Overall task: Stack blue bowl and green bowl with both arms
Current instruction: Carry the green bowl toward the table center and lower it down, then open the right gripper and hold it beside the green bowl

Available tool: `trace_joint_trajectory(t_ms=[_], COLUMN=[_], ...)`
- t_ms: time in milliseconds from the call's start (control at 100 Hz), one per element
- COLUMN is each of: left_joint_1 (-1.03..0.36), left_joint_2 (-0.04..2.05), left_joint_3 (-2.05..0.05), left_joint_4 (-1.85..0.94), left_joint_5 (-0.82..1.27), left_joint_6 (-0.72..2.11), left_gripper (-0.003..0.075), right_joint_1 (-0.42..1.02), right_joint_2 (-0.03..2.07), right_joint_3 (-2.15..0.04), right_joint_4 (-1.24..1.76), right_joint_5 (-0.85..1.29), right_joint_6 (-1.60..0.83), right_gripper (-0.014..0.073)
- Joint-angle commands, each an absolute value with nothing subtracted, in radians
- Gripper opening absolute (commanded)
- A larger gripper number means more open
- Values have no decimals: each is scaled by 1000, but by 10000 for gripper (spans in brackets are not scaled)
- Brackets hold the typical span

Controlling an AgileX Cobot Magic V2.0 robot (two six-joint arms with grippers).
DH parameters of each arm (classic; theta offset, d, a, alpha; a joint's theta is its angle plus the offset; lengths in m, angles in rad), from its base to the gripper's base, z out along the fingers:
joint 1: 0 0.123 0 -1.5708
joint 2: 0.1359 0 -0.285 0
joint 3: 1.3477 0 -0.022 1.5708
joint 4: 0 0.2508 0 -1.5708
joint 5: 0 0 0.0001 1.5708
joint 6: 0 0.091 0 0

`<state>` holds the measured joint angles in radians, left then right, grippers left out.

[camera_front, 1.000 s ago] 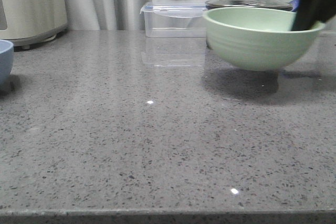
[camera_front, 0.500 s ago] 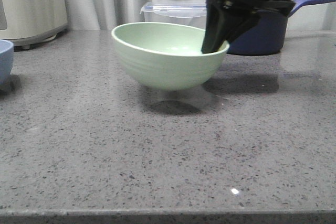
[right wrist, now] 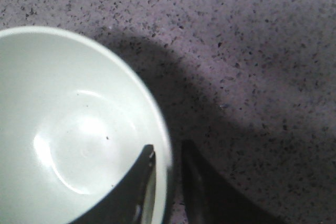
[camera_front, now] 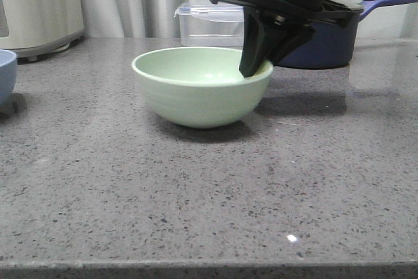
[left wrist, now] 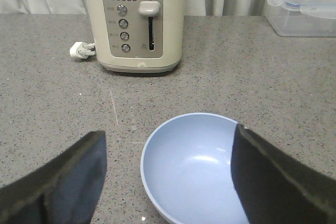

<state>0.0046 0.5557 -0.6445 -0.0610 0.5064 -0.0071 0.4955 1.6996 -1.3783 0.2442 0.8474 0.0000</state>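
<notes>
The green bowl (camera_front: 199, 86) sits on the grey counter in the middle of the front view. My right gripper (camera_front: 256, 63) is opening at its right rim, one finger inside, one outside; the right wrist view shows the green bowl (right wrist: 68, 129) and the gripper (right wrist: 168, 166) at its rim. The blue bowl (camera_front: 6, 76) shows only as an edge at the far left of the front view. In the left wrist view the blue bowl (left wrist: 194, 169) lies between the wide-open fingers of my left gripper (left wrist: 168, 174), which hovers above it, one finger over its rim.
A cream toaster (left wrist: 134, 22) with a plug (left wrist: 81, 51) stands behind the blue bowl. A clear lidded container (camera_front: 215, 24) and a navy saucepan (camera_front: 326, 37) stand at the back, behind the green bowl.
My right arm has carried the green bowl from the right to the middle and lowered it onto the counter. The blue bowl has not moved.
</notes>
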Motion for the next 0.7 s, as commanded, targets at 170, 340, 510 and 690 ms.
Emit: trace_joint_trajectory(t_ms=[170,340,510,690], left_joint_1=[5,5,5,5], left_joint_2=[565,565,565,565], left_joint_3=[-681,-681,-681,-681], left_joint_4=[-64,-64,-64,-64], left_joint_5=[435,435,435,435], left_joint_6=[-7,-7,-7,-7], left_gripper=[493,493,493,493], right_joint_1=[497,497,497,497], right_joint_2=[1646,1601,1518,1415], right_joint_3=[-1413,-1401,-1344,-1252], right_joint_4=[262,261,261,260], right_joint_5=[810,809,800,776], right_joint_6=[-6,-6,-6,-6], right_gripper=[244,244,244,244])
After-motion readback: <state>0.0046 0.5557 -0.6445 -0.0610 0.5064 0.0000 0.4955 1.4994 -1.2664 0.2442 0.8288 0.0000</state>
